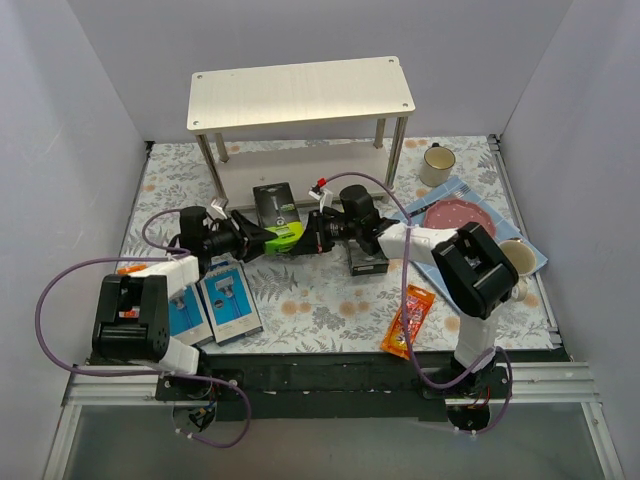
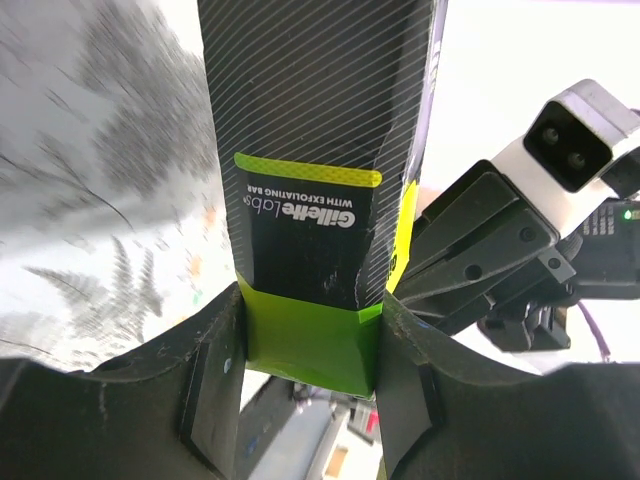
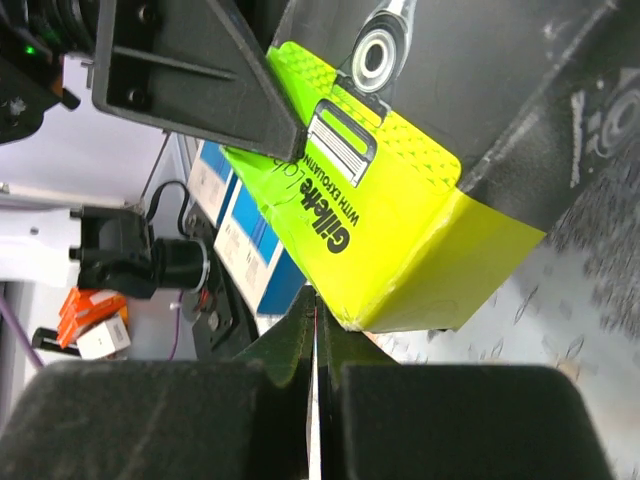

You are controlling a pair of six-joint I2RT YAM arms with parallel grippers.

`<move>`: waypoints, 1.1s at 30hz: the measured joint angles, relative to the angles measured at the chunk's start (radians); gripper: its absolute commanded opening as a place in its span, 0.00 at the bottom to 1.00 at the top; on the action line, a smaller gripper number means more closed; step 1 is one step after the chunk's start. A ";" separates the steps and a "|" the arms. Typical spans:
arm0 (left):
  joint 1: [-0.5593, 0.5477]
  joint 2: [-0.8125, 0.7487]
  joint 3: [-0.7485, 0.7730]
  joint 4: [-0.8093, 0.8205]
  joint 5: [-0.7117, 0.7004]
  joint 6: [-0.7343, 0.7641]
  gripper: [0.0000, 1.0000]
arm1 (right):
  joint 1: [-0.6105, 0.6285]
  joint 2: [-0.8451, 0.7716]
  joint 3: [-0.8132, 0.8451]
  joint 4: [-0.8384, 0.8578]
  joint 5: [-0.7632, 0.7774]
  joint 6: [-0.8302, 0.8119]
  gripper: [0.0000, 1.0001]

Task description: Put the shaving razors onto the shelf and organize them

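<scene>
Ok, writing first: black box (image 2: 300, 130) w/ lime end reads "Gillette Labs WITH EXFOLIATING BAR", upside down in the left wrist view. The right wrist view shows "Gillette" again on the lime face.

That box is pinched at its lime end by left gripper (image 2: 312, 350), a finger tight on each side. The fingers of right gripper (image 3: 314, 330) are pressed together w/ nothing btwn them, tips just under the lime corner; contact can't tell.

Top view:
- Held box (image 1: 277, 212) is center frame, just in front of the shelf (image 1: 300, 92) at upper center.
- The left gripper (image 1: 262, 242) comes in from frame left, the right gripper (image 1: 306, 237) from frame right.
- A second dark box (image 1: 368, 262) lies flat under the right arm, label unreadable.
- Two blue-white boxes (image 1: 228, 300) sit lower left, side by side, next to the left arm.
- One orange packet (image 1: 408, 320) is lower center-right; another (image 1: 130, 268) peeks out at left, mostly hidden by the arm.

Surface & room: floral cloth (image 1: 320, 295) over the table, plain grey walls on 3 sides. Pink plate (image 1: 455, 214) sits on a blue mat (image 1: 538, 262) at right. One mug (image 1: 437, 163) is upper right, a 2nd (image 1: 517, 258) by the mat's right edge.

Edges & room: free cloth shows btwn the blue-white boxes and the lower orange packet. The shelf legs stand close behind the held box.
</scene>
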 measured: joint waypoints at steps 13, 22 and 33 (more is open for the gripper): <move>0.149 0.209 0.202 -0.031 -0.008 0.040 0.57 | 0.006 0.282 0.278 0.136 0.093 0.057 0.01; 0.213 0.145 0.162 -0.061 -0.012 0.039 0.98 | 0.048 0.422 0.444 0.174 0.107 0.087 0.01; 0.240 -0.085 0.143 -0.303 0.015 0.221 0.96 | 0.050 0.472 0.500 0.187 0.204 0.107 0.01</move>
